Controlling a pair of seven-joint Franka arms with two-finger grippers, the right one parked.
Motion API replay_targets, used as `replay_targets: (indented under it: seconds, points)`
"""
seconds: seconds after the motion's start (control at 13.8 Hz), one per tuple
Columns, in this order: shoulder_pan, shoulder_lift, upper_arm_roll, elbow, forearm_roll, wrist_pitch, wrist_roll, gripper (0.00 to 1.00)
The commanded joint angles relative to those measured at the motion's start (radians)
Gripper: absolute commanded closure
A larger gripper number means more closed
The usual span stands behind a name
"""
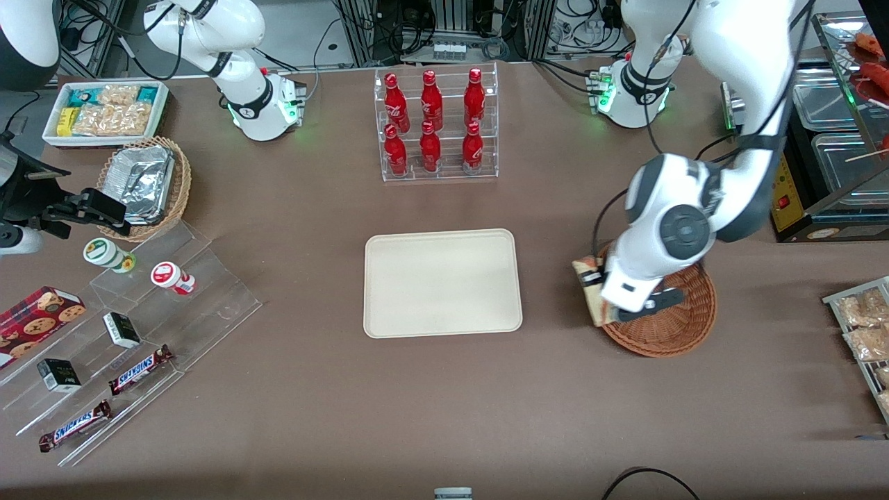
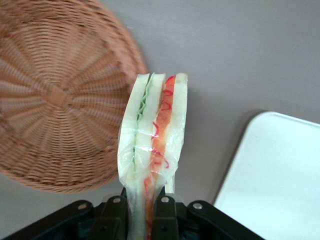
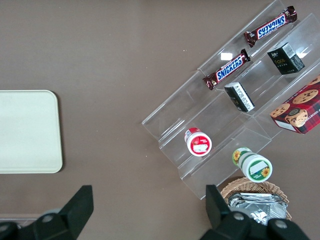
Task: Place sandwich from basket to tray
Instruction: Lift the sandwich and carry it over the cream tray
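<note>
From the front, the left arm's gripper (image 1: 605, 304) is hovering at the reddish wicker basket's (image 1: 677, 326) rim on the side facing the cream tray (image 1: 442, 282), carrying the wrapped sandwich (image 1: 590, 285) just clear of it. At the wrist, the fingers (image 2: 165, 212) are pinching the sandwich (image 2: 156, 135) by its narrow end. I'd say the carry is under way; next comes travelling over the tray (image 2: 275, 175) and lowering.

Wrapped sandwich (image 2: 152, 145) beside empty basket (image 2: 55, 100)
</note>
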Motion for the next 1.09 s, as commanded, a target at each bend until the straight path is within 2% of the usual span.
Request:
replay_targets:
  seconds: [0.0, 0.36, 0.73, 1.02]
  points:
    - [-0.088, 0.103, 0.009, 0.13, -0.001, -0.024, 0.008, 1.0]
    - [-0.234, 0.244, 0.011, 0.306, -0.006, -0.035, -0.008, 1.0]
    - [-0.347, 0.368, 0.012, 0.452, 0.001, -0.041, -0.093, 1.0]
    - [-0.424, 0.509, 0.015, 0.636, 0.001, -0.08, -0.218, 1.0]
